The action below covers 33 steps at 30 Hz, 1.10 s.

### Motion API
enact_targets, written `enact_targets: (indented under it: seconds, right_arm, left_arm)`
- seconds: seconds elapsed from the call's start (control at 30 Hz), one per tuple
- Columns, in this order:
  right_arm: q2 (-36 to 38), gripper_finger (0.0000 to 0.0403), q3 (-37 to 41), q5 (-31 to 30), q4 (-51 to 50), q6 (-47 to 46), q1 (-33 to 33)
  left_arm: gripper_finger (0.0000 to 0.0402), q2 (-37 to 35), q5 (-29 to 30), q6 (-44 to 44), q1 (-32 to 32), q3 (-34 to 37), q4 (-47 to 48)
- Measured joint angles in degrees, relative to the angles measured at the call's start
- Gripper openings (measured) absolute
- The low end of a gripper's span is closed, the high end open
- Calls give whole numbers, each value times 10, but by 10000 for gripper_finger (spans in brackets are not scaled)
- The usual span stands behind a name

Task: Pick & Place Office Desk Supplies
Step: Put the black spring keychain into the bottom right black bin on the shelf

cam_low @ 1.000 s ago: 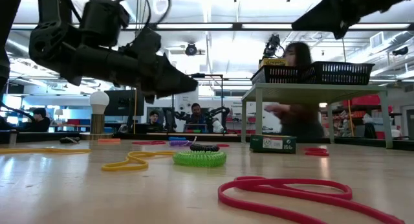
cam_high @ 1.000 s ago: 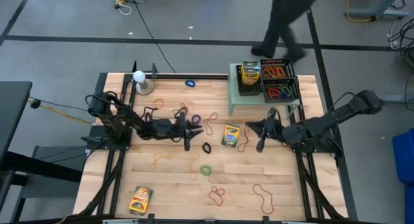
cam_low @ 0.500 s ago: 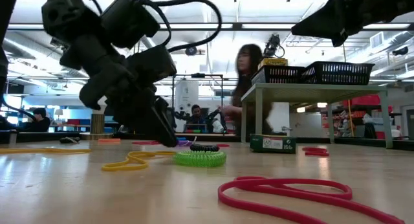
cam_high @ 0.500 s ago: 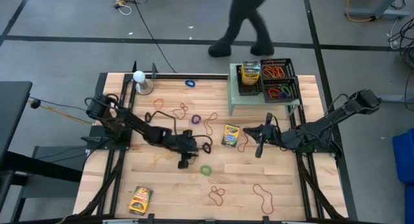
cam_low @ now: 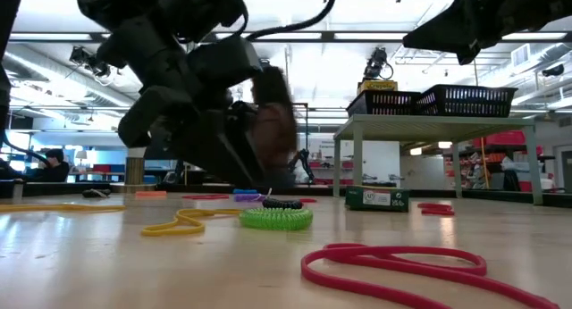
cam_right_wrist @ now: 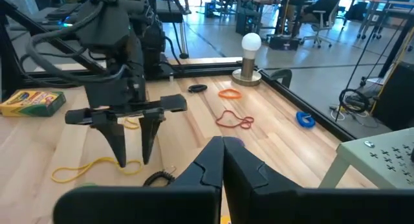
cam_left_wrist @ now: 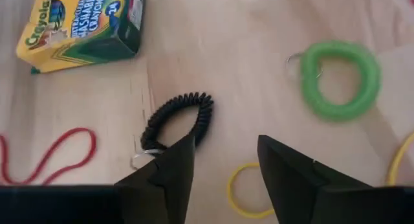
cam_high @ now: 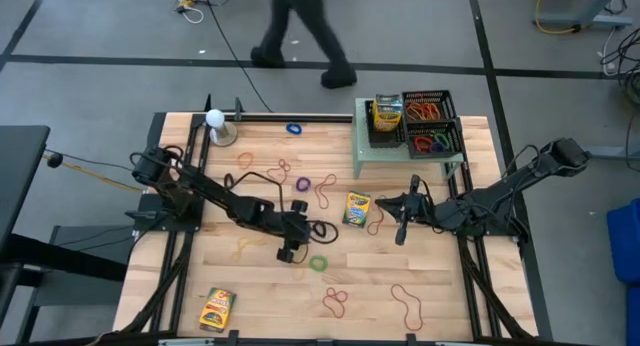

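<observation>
At the near edge of the light wooden surface (cam_high: 440,286) we see a yellow-green crayon box (cam_high: 217,307) lying flat toward the left corner, and to its right two red rubber-band loops (cam_high: 334,302), one of them a long wavy loop (cam_high: 406,304) nearer the right side. A little farther in, a green coiled band (cam_high: 318,263) lies just to the right of the left tool (cam_high: 291,254). That left tool points down at the surface with its two dark fingers (cam_left_wrist: 168,175) spread apart. In the left wrist view a black coiled band (cam_left_wrist: 178,123) lies just beyond one fingertip, and a small yellow rubber-band loop (cam_left_wrist: 244,188) shows in the gap between the fingers; we cannot tell whether either finger touches a band. A tan rubber-band loop (cam_high: 245,248) lies to the left of this tool.

At mid-depth a second yellow-green crayon box (cam_high: 356,208) rests near the centre, with the right tool (cam_high: 400,233) hanging above the surface to its right, its fingers pressed together and holding nothing.

Farther back, purple and orange rubber-band loops (cam_high: 302,184) are scattered left of centre, and a blue loop (cam_high: 294,128) lies near the far edge. A grey raised stand (cam_high: 380,156) at the far right carries black mesh trays (cam_high: 443,124) holding a crayon box (cam_high: 388,112) and red and orange bands. A white ball on a small stand (cam_high: 215,124) sits at the far left. Beyond the surface, a person in dark clothing (cam_high: 300,31) is on the floor.
</observation>
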State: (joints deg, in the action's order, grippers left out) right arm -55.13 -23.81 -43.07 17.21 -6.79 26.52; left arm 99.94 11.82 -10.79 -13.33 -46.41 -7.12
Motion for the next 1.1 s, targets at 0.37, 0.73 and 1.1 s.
enact_targets:
  seconds: [0.37,0.73,1.1]
  right_arm:
    - [0,9,0,0,-1,1,0]
    - [0,9,-1,0,-5,2,0]
    - [0,9,-1,0,-8,1,0]
  left_arm:
    - [176,0,-71,-85,60,-3,19]
    - [176,32,-85,-157,47,-4,-50]
    - [113,57,-86,-123,55,-5,-49]
